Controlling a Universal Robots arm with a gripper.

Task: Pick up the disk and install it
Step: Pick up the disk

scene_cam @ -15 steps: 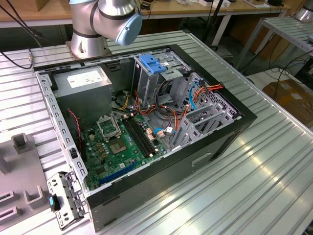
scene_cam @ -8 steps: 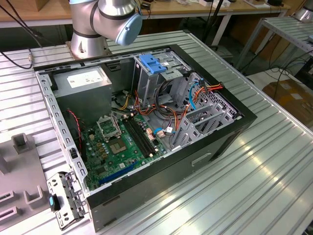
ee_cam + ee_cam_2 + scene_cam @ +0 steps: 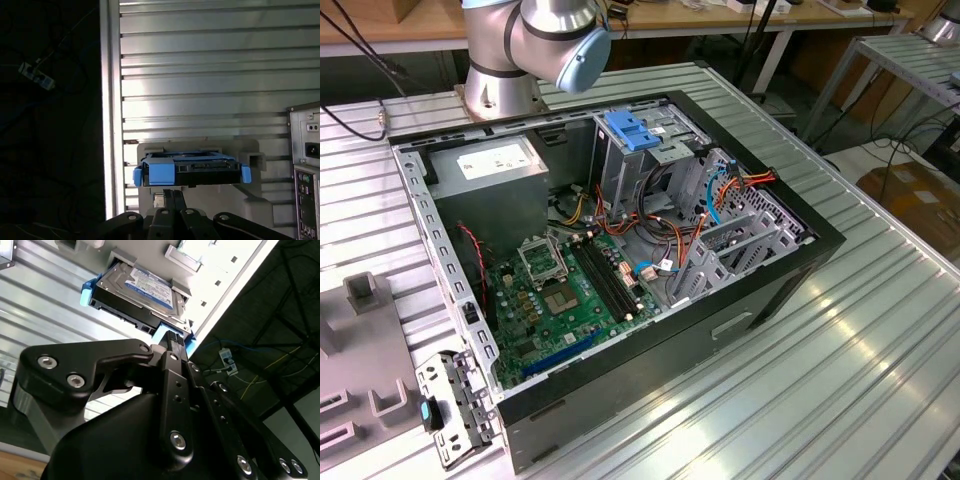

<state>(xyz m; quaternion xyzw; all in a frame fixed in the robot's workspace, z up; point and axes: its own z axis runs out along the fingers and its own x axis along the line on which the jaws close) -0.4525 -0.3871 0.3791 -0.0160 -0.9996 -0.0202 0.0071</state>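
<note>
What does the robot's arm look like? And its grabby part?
The arm is shiny silver metal, round like a thick pipe, with a light blue cap on its joint. The end effector is matte black, built from angular bars joined with small silver bolts.

We see a ribbed aluminium table (image 3: 860, 350) carrying everything. An open computer case (image 3: 770, 285) lies on its side on the ribs, and the arm's base (image 3: 498, 95) stands just behind it. At the exterior view's left, a grey moulded plate (image 3: 375, 350) rests on the table. In the first wrist view, a grey holder (image 3: 250, 200) lies flat on the ribs near the case's rear panel, with the disk (image 3: 200, 172) seated in it.
</note>
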